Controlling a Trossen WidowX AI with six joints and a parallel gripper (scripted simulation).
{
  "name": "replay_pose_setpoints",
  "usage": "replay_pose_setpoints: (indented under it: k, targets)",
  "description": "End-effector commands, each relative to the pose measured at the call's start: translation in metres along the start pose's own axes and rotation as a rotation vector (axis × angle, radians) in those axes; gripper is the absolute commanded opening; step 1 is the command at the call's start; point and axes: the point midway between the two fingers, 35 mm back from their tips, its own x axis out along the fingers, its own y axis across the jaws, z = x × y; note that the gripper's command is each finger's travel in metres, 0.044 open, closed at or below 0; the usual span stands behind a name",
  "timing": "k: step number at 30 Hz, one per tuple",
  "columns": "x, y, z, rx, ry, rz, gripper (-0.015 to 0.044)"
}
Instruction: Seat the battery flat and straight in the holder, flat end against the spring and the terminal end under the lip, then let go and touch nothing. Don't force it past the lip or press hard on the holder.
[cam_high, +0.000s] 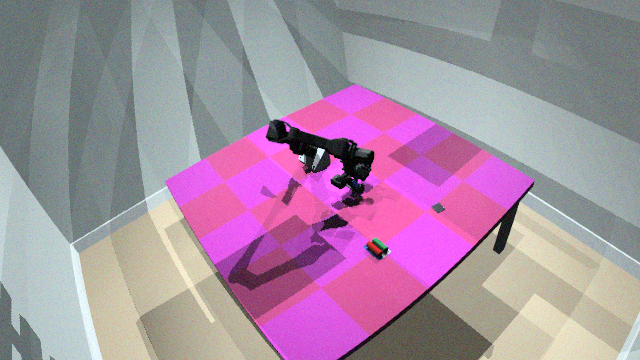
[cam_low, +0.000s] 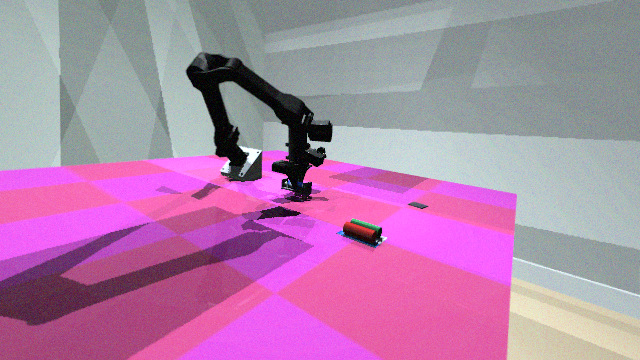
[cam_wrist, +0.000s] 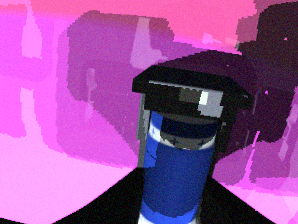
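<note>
The blue battery (cam_wrist: 177, 175) has a white band with plus marks near its terminal end and lies lengthwise in the wrist view. My gripper (cam_wrist: 170, 180) (cam_high: 355, 188) (cam_low: 297, 188) is shut on it, with a dark finger on each side. The black holder (cam_wrist: 190, 76) shows around the battery's terminal end, its crosspiece and lip across the top and thin walls along the sides. The terminal tip is hidden at the lip. The flat end and the spring are out of view, so contact there cannot be told. Gripper and holder are small and dark in the top and exterior views.
A red cylinder (cam_high: 374, 249) (cam_low: 359, 231) and a green cylinder (cam_high: 380, 244) (cam_low: 366, 224) lie side by side on a small blue board, in front of the arm. A small dark flat piece (cam_high: 438, 207) (cam_low: 418, 205) lies farther right on the checkered table (cam_high: 320, 320) (cam_low: 400, 300).
</note>
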Motion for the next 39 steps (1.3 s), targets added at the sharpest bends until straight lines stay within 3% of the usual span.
replay_pose_setpoints:
  k: [1,21,25,38,39]
  targets:
    - [0.001,-0.001,0.002,-0.001,0.01,0.0,0.0081]
    - [0.0,-0.001,0.007,-0.005,0.012,-0.002,0.0081]
    - [0.0,-0.001,0.007,-0.005,0.012,-0.002,0.0183]
    - [-0.015,0.002,0.006,-0.002,0.011,-0.001,0.0183]
    - [-0.013,0.001,0.005,-0.009,0.012,-0.004,0.0209]
